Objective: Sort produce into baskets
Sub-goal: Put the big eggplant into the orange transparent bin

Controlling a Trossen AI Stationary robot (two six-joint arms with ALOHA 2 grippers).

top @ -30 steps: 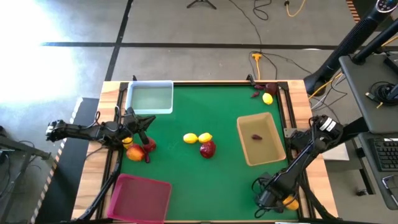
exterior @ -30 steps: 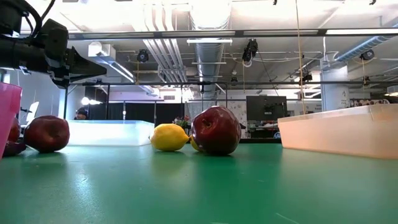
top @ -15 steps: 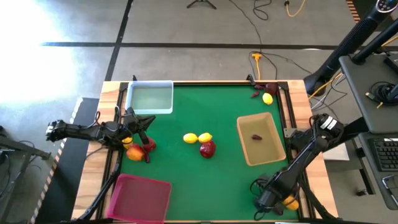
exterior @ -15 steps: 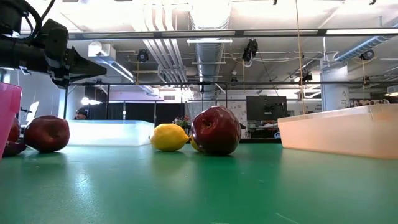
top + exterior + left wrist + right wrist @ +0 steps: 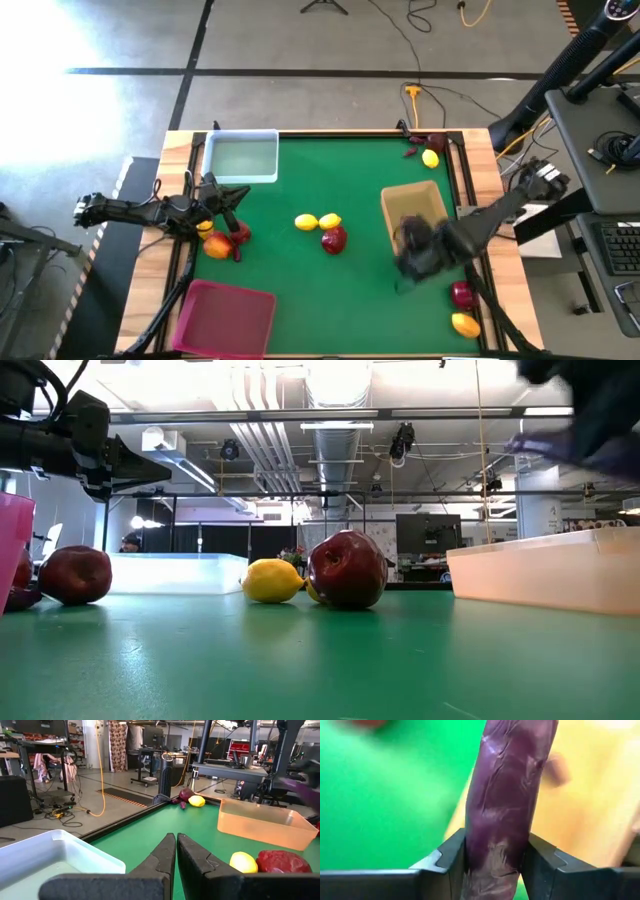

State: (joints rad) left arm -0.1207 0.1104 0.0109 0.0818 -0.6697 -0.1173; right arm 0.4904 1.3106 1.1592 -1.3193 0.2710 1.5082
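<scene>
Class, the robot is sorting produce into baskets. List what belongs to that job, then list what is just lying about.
Job:
right claw, shut on a purple piece
lemons
red fruit
tan tray
clear bin
pink bin

Lying about:
yellow cable on the floor
black cables
side desk
left claw, shut and idle near the table's left edge

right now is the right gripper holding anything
Yes: the right gripper is shut on a dark purple piece, clamped between both fingers.
</scene>
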